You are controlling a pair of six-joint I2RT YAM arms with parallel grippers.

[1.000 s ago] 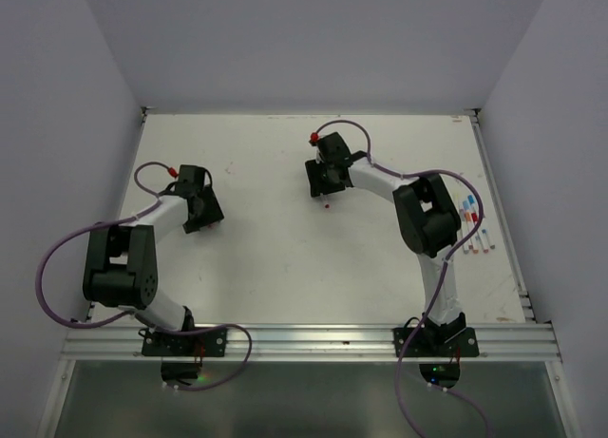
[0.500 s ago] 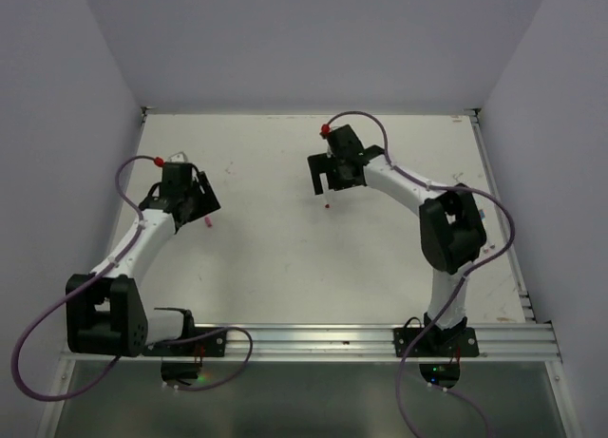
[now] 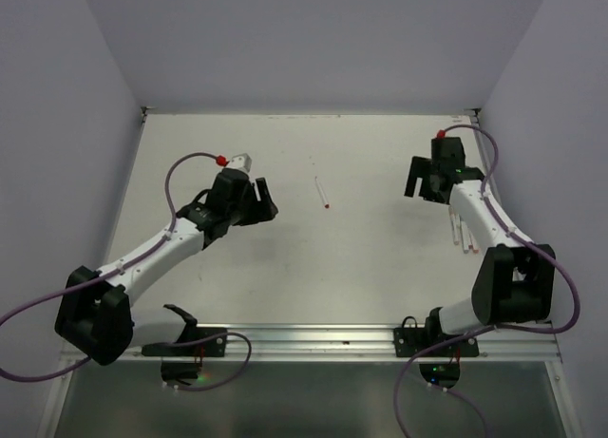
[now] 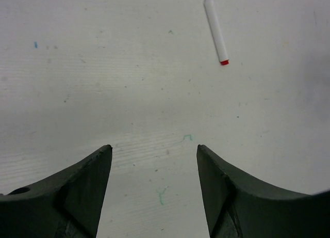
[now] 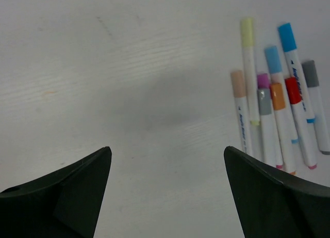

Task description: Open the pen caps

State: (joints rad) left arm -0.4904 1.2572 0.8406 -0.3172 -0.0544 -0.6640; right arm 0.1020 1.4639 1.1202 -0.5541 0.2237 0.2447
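Note:
One thin white pen (image 3: 321, 193) with a small red end lies alone on the mid-table. It also shows in the left wrist view (image 4: 215, 32), ahead and right of my fingers. My left gripper (image 3: 262, 206) (image 4: 154, 151) is open and empty, left of that pen and apart from it. Several white pens (image 5: 273, 114) lie side by side at the right, each wearing a coloured cap (image 5: 286, 36): blue, red, orange, purple, grey and others. They also show in the top view (image 3: 460, 231). My right gripper (image 3: 418, 189) (image 5: 167, 151) is open and empty, just left of them. No loose cap shows.
The white table (image 3: 361, 267) has raised rails at its right edge (image 3: 499, 210) and near edge (image 3: 313, 338). Grey walls close in the back and both sides. Purple cables loop from both arms. Small ink marks dot the table surface (image 4: 186, 138).
My right gripper let go of the red-ended pen at mid-table and swung right to the pen group. My left gripper moved right and nearer, towards the lone pen.

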